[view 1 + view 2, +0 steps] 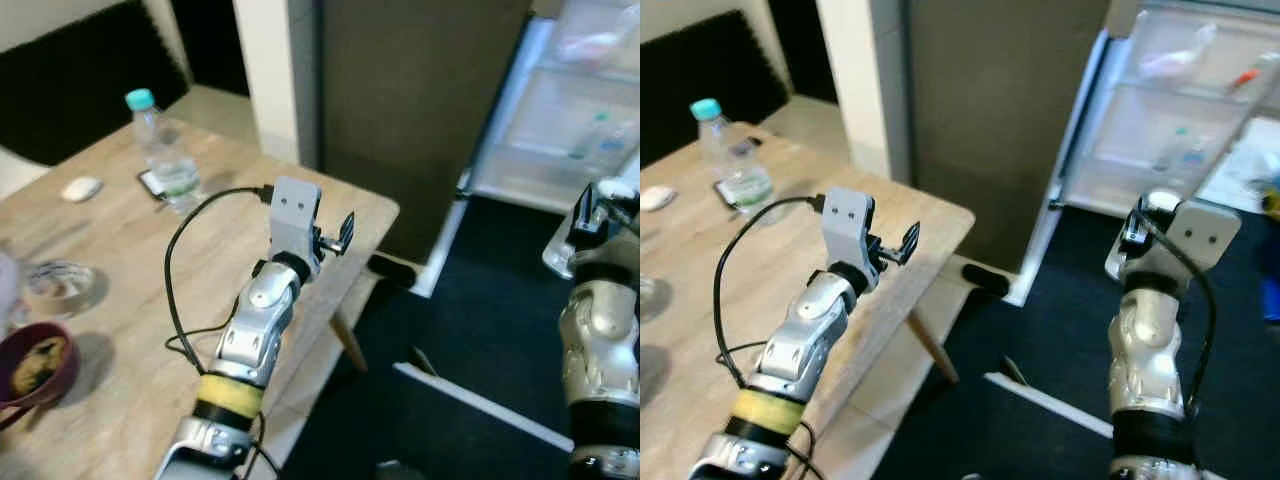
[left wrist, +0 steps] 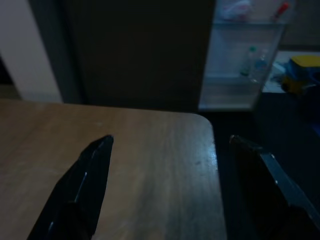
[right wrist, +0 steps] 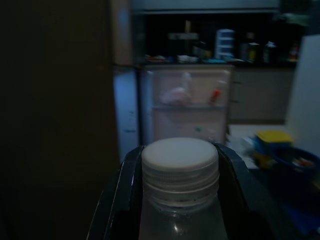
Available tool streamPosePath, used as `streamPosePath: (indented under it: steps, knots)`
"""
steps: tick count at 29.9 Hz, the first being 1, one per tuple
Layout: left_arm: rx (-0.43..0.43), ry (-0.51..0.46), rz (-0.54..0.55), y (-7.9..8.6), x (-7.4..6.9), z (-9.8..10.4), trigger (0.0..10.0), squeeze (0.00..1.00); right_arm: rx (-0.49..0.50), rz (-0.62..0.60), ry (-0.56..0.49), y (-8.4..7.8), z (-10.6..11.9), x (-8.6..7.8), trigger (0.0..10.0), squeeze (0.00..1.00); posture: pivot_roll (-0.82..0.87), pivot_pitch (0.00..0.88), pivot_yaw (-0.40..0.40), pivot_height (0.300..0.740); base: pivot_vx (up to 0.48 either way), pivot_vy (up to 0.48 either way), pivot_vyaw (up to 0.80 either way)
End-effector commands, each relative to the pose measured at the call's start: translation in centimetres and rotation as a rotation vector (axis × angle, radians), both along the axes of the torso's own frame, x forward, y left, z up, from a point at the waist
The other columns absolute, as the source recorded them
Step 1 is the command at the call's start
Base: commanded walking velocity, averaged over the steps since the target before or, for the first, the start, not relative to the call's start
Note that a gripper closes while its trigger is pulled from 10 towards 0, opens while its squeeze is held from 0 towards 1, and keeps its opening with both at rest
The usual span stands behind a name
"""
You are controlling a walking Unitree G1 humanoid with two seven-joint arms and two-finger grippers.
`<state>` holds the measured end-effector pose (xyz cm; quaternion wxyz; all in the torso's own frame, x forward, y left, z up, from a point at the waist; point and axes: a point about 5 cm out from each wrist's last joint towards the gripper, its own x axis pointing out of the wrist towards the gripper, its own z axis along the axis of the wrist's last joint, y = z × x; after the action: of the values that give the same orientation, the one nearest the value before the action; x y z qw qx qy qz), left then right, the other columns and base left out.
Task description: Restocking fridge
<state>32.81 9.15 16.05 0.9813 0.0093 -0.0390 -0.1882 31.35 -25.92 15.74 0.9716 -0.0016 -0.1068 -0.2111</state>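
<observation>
White-capped bottle (image 3: 180, 195) sits clamped between the right gripper (image 3: 179, 180) fingers, held at four o'clock facing the open fridge (image 1: 1170, 120) at one o'clock. Left gripper (image 2: 170, 150) hovers spread apart over the wooden table (image 1: 110, 250), water bottle (image 1: 165, 150) at eleven o'clock.

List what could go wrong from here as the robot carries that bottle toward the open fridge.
1. The right gripper holds the white-capped bottle only around its neck; a jolt while walking might let it slip.
2. The left gripper hovers open over the wooden table corner; turning toward the fridge could knock it against the edge.
3. A white bar lies on the dark floor ahead, a possible trip point.
</observation>
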Motion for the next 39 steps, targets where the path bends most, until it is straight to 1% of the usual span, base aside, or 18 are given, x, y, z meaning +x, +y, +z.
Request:
streamPosePath:
  steps: [1,3,12,22,39]
  knots:
    - [-0.024,0.011,-0.007,-0.4,-0.2,-0.3,10.0,0.0,-0.008,-0.004,0.007,-0.1,-0.3,-0.2,10.0,0.0,-0.05,0.069,0.019,0.74,0.0,0.0,-0.79]
    - [-0.033,0.02,-0.011,-0.7,-0.4,-0.7,10.0,0.0,-0.015,-0.001,0.024,-0.2,-0.8,-0.2,10.0,0.0,-0.05,0.067,0.013,0.74,0.0,0.0,-0.79]
    - [-0.032,0.032,-0.009,-0.8,-0.7,-1.3,10.0,0.0,-0.019,0.005,0.036,0.0,-1.3,-0.3,10.0,0.0,-0.06,0.064,0.01,0.74,0.0,0.0,-0.79]
    - [-0.03,0.03,-0.007,-0.9,-0.6,-1.4,10.0,0.0,-0.025,0.019,0.029,0.1,-1.0,0.1,10.0,0.0,-0.06,0.06,0.001,0.74,0.0,0.0,-0.79]
    - [-0.032,0.03,-0.005,-0.9,-0.5,-1.5,10.0,0.0,-0.025,0.023,0.026,0.2,-1.0,0.3,10.0,0.0,-0.05,0.06,0.0,0.74,0.0,0.0,-0.79]
